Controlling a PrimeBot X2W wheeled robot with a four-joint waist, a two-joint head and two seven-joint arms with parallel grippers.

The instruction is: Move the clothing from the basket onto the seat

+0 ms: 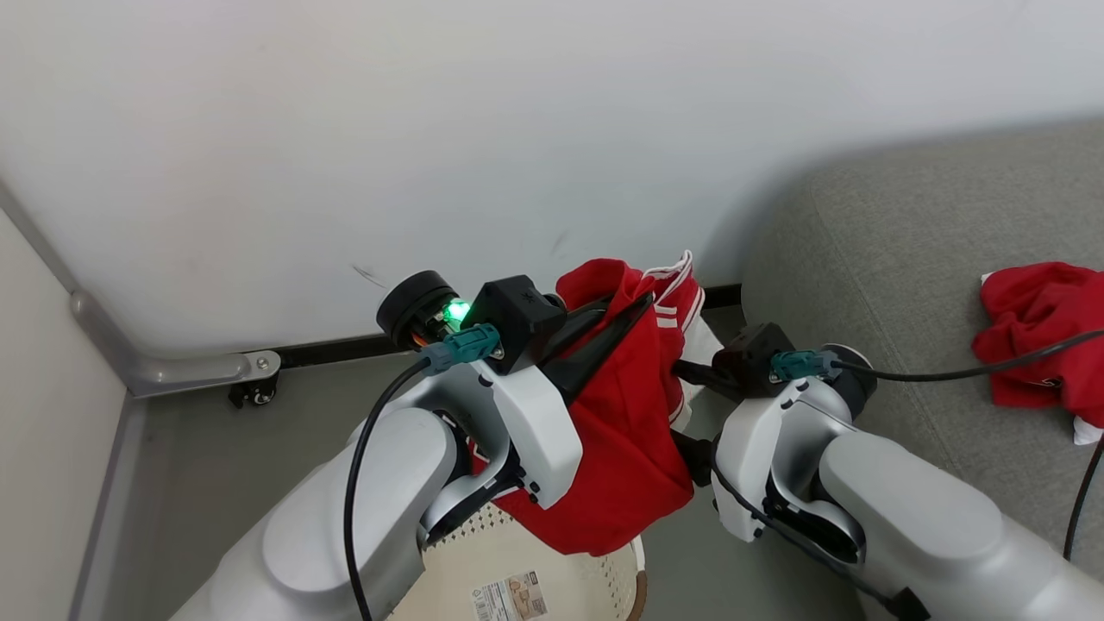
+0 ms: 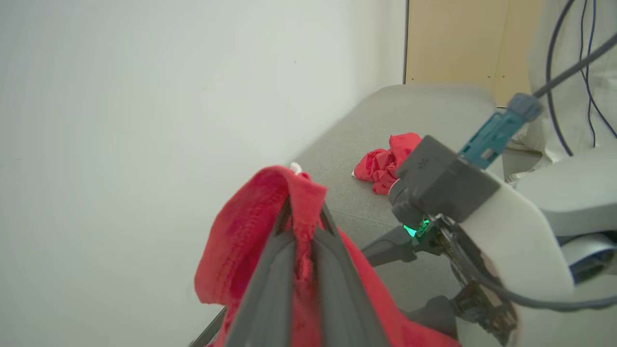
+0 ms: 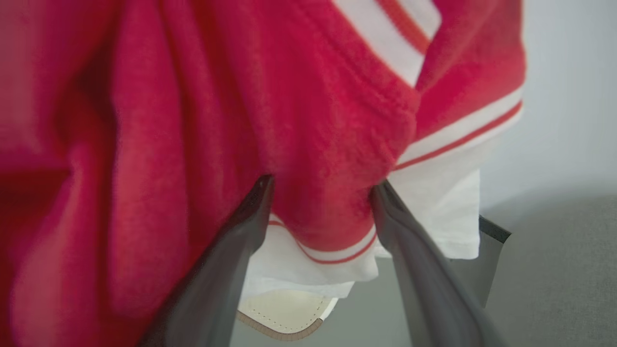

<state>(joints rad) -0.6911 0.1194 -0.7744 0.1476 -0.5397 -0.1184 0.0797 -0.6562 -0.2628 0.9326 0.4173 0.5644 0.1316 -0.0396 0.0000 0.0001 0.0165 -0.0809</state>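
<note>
Holds red striped garment [image 1: 621, 431] pinched tight in left hand [image 2: 303, 212], high over basket [image 1: 604, 578], ready to pass to right hand. Brackets its hem with right hand [image 3: 323, 185], fingers apart, about to grip it. Second red garment [image 1: 1035, 328] lying on seat.

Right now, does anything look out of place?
Nothing spilled or damaged. One red garment hangs bunched from the shut left gripper over the basket, the open right gripper straddling its hem; the other garment lies crumpled on the seat.
</note>
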